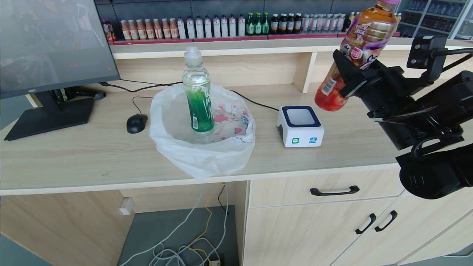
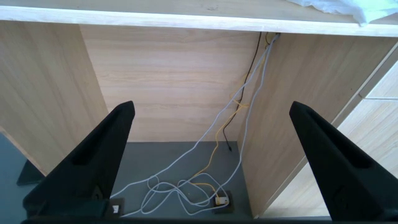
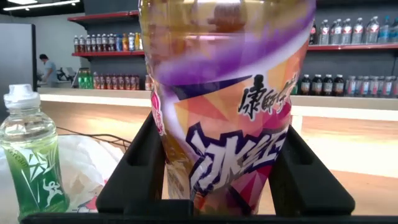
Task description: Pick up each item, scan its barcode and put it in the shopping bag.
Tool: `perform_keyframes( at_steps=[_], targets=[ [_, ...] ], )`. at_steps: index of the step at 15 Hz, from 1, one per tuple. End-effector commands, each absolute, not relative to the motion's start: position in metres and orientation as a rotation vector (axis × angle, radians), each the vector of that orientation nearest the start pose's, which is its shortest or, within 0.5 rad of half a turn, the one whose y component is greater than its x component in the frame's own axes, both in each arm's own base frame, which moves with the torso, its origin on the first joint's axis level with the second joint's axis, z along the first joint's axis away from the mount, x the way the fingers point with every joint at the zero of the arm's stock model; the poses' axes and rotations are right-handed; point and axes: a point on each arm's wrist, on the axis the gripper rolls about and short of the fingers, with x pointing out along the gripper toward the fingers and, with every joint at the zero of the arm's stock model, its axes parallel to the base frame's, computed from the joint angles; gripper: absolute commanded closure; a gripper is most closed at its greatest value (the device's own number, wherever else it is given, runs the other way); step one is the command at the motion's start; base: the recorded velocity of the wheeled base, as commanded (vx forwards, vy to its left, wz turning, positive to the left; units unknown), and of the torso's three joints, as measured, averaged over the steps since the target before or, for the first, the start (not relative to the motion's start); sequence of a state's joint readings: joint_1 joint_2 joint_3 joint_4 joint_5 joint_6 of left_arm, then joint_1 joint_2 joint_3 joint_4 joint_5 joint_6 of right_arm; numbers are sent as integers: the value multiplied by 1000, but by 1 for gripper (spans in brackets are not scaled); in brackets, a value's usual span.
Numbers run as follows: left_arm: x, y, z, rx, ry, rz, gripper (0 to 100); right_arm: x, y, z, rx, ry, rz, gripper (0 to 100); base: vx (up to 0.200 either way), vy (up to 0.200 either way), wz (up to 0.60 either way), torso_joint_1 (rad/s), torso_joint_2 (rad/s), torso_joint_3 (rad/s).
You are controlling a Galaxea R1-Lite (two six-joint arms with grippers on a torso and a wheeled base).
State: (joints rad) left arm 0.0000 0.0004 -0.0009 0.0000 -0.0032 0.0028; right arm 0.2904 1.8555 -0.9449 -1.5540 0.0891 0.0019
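Note:
My right gripper (image 1: 353, 75) is shut on an amber tea bottle (image 1: 354, 55) with a purple label, held tilted in the air to the right of and above the white scanner box (image 1: 300, 126). Its barcode faces my head camera. Up close, the tea bottle (image 3: 227, 106) sits between the black fingers (image 3: 134, 168). A clear bottle with a green label (image 1: 198, 94) stands upright inside the white shopping bag (image 1: 201, 147) at the counter's middle; the green bottle (image 3: 34, 155) also shows in the right wrist view. My left gripper (image 2: 211, 162) hangs open below the counter.
A monitor (image 1: 51, 44) stands at the counter's far left with a black mouse (image 1: 136, 123) beside the bag. Cables run across the countertop and hang under it (image 2: 249, 106). A raised shelf (image 1: 258, 44) backs the counter; drawers with black handles (image 1: 334, 191) are below.

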Motion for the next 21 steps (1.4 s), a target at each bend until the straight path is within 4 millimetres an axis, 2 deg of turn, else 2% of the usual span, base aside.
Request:
perform_keyframes(
  at_steps=[1,4,21],
  targets=[
    [-23,0,76,2,-2,-3,0,320,98,253,96,-624,345,100,0,0,0,0,0,0],
    [-23,0,76,2,-2,-3,0,324,97,252,112,-622,318,100,0,0,0,0,0,0],
    [-23,0,76,0,-2,-3,0,330,96,248,136,-619,318,100,0,200,0,3,2,3]
  ],
)
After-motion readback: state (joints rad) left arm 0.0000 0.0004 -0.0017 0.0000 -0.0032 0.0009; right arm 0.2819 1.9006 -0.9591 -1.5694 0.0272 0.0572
